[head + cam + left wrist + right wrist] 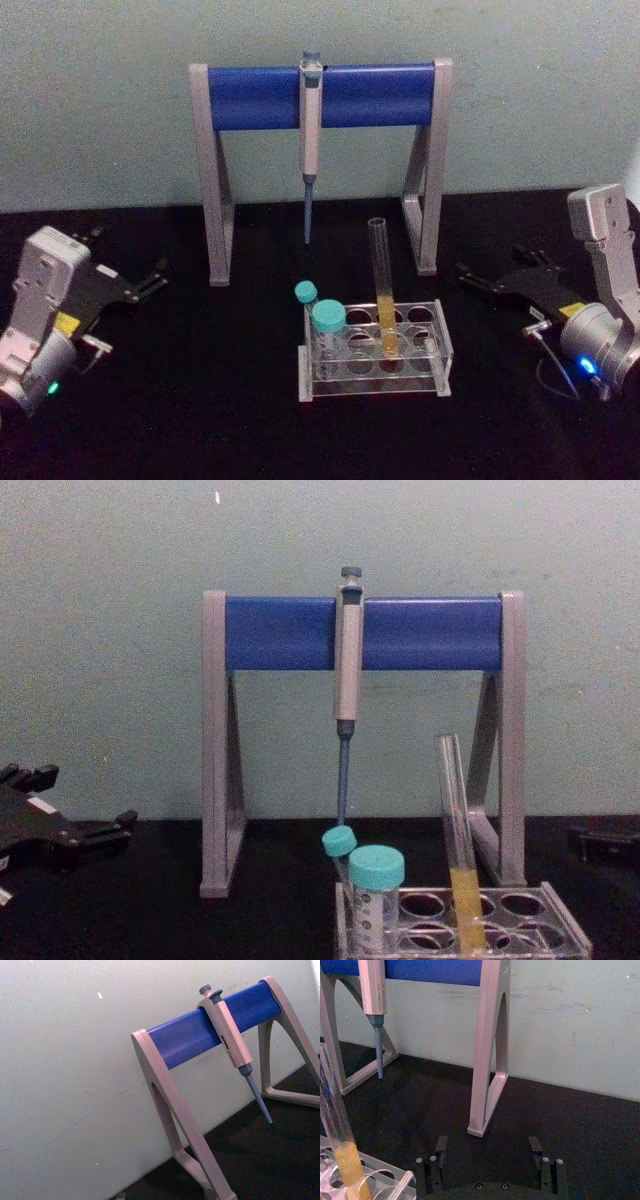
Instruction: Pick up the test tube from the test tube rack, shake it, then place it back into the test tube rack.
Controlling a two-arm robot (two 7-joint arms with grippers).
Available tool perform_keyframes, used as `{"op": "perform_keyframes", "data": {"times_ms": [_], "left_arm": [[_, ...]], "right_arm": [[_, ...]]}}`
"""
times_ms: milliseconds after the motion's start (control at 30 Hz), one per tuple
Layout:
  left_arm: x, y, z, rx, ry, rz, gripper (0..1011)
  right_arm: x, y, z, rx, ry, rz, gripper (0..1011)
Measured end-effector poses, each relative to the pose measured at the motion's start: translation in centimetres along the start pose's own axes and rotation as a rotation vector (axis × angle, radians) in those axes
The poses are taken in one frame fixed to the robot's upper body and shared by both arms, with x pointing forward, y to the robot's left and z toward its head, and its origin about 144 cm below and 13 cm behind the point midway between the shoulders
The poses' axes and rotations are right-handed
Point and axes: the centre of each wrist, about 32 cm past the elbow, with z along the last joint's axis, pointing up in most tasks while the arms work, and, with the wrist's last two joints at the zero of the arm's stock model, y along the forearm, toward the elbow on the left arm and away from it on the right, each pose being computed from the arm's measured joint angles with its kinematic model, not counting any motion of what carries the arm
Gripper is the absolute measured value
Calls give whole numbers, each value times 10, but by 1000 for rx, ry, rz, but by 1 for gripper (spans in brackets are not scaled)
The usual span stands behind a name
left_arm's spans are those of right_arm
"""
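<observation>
Rack: low clear greyish plastic test tube rack (440,352) with rows of round holes, standing on the black surface (200,420) at centre front, nearest the head camera.
Tube: long thin clear glass test tube (383,290), uncapped, yellow liquid in its lower part; stands in a hole near the middle of the rack, leaning slightly, its open top well above the rack; nothing grips it.
Capped tubes: two shorter, wider teal-capped tubes (327,330) at the rack's left end, one behind the other.
Stand: tall grey-legged pipette stand (215,180) with a blue crossbar, behind the rack and against the pale wall (100,100).
Pipette: grey pipette (311,130) hanging from the middle of the crossbar, tip pointing down, clear of the surface.
Left tool: black-fingered left tool (150,281) on a grey arm, low over the surface at the left, well apart from the rack; fingers spread, holding nothing.
Right tool: black right tool (482,282) at the right, aimed past the rack, apart from it; fingers (441,1146) parted, nothing between them.
</observation>
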Motion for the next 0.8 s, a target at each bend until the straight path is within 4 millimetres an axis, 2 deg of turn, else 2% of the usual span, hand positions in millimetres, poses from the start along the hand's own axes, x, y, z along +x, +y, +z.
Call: {"op": "perform_keyframes", "data": {"times_ms": [800], "left_arm": [[0,0,0,0,0,0,1001]], "right_arm": [[0,0,0,0,0,0,1000]]}}
